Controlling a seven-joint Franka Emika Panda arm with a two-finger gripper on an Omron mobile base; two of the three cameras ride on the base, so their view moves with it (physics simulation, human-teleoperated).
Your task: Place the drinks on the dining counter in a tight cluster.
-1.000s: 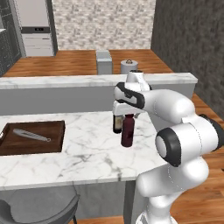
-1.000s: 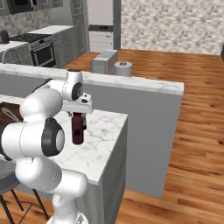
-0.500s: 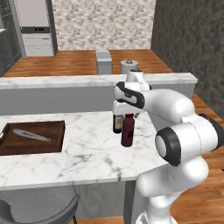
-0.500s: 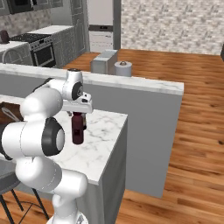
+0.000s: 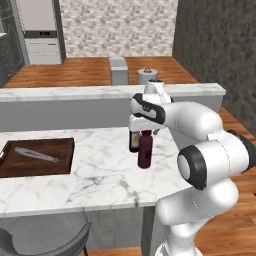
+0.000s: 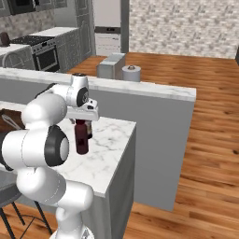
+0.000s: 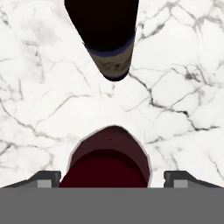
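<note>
**Operator:** Marble, white with grey veins, is what my left base view gives me: the dining counter surface (image 5: 90, 170). A squat dark-maroon bottle (image 5: 145, 150) stands upright on it near the right end, and the tall dark wine bottle (image 5: 134, 141) stands just behind it, close enough that I can't tell whether they touch. My end effector (image 5: 145, 126) sits right above the maroon bottle's top.

**Observer:** Anything else on that surface?

**Operator:** A dark wooden cutting board (image 5: 36, 157) at the left, well apart from the bottles, with a metal utensil (image 5: 36, 154) lying on it.

**Observer:** And the right base view?

**Operator:** Same pair from the other side: the maroon bottle (image 6: 82, 137) stands upright under the end effector (image 6: 81, 116), the wine bottle (image 6: 88, 130) partly hidden behind it.

**Observer:** Is it gripping?

**Operator:** From the hand view, no. The two fingertips (image 7: 46, 178) stand wide apart on either side of the maroon bottle (image 7: 107, 159), with marble showing between only the right tip and the bottle. The wine bottle (image 7: 107, 37) stands just beyond.
</note>
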